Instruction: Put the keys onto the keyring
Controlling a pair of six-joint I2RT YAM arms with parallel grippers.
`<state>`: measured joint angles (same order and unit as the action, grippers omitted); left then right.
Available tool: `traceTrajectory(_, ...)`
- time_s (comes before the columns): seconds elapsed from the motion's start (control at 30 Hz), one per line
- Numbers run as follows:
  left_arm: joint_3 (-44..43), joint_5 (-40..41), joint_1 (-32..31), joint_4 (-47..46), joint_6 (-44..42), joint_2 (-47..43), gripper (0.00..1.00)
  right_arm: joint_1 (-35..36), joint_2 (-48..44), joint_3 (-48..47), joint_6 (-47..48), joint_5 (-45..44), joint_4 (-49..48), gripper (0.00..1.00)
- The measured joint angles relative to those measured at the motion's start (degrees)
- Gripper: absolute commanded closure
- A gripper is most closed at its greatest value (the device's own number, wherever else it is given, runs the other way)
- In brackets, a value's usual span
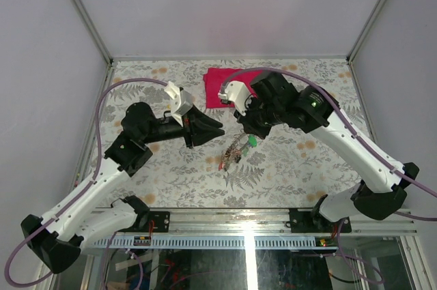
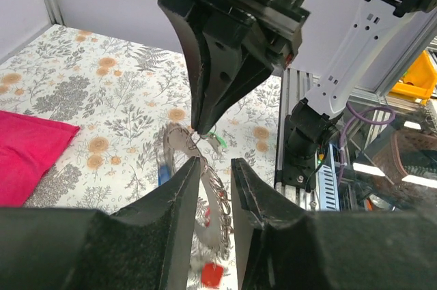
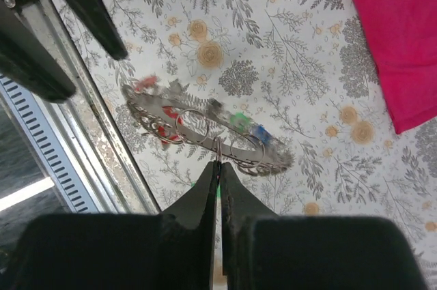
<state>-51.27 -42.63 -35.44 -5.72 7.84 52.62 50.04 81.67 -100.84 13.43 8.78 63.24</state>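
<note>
Ring [image 3: 273, 162] looks stiff, light, slick: take its rim. Right claw [image 3: 217, 167] is pinched shut beside green key [image 2: 218, 142]; left claw [image 2: 215, 167] narrowly open short of ring, empty.

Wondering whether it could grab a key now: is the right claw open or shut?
Shut. The right claw has its fingers pressed together, tips at the keyring; whether they pinch anything there, cannot tell.
</note>
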Motion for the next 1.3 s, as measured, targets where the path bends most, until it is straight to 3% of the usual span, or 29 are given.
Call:
traceTrajectory(0.33, 0.1, -5.2, 0.2, 1.0, -2.6, 4.4, 0.77, 4.7, 0.8, -2.2, 1.6, -1.4, 2.4, 1.00)
traceTrajectory(0.63, -2.4, -11.2, 0.2, 3.3, -6.7, 7.1, 0.73, 4.8, 0.8, -2.9, 2.8, 2.5, 2.2, 1.00)
traceTrajectory(1.3, -6.2, -13.5, -2.1, 8.3, -12.7, 10.5, 0.74, 4.9, -0.2, -3.3, 3.3, 5.8, 0.3, 1.00)
